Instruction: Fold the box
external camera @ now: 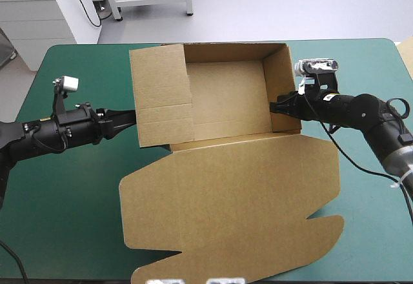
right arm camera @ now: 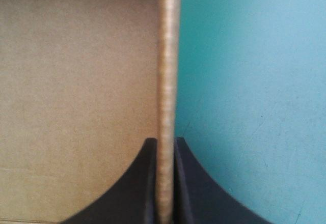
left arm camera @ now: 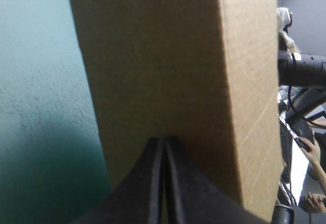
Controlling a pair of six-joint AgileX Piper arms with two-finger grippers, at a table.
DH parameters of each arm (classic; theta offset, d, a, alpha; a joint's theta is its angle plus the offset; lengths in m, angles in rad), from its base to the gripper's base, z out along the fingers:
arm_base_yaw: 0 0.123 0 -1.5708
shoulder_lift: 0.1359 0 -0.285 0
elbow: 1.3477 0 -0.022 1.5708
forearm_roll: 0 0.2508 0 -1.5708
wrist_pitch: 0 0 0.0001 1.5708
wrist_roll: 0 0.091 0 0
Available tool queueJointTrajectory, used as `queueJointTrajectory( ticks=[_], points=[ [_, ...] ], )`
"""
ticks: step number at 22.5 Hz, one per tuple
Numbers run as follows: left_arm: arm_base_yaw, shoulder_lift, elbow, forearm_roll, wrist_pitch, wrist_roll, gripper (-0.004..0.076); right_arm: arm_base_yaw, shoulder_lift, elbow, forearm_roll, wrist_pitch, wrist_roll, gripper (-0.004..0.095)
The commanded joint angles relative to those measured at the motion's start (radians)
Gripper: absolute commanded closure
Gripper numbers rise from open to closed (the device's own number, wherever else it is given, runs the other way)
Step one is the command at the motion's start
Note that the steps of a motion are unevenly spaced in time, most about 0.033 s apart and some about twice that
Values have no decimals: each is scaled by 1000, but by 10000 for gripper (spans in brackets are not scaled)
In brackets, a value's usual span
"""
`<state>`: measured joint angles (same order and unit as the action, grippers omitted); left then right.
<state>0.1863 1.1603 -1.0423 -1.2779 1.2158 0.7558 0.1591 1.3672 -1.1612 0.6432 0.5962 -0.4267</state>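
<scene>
Left end effector (external camera: 133,117) pushes a box wall from outside and right end effector (external camera: 273,107) grips another; hold walls upright, tuck evenly.

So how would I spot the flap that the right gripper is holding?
On the teal-green table lies the brown box, its far half a tray. It is the tray's right wall, pinched by the right gripper. Unlike the broader, creased left wall, it is narrow and uncreased.
</scene>
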Motion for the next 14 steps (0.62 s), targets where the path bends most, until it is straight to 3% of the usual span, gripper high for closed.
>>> queueJointTrajectory(
  ticks=[1,8,14],
  points=[
    [-60,-21,-31,-49,-62,-6,731,-4,-30,-29,44,-52,-18,923],
    [-234,-21,-31,100,-299,-91,731,-4,-28,-29,21,-47,-23,923],
    [-287,-21,-31,114,-337,-93,721,-4,-28,-29,-61,-36,-6,923]
  ],
)
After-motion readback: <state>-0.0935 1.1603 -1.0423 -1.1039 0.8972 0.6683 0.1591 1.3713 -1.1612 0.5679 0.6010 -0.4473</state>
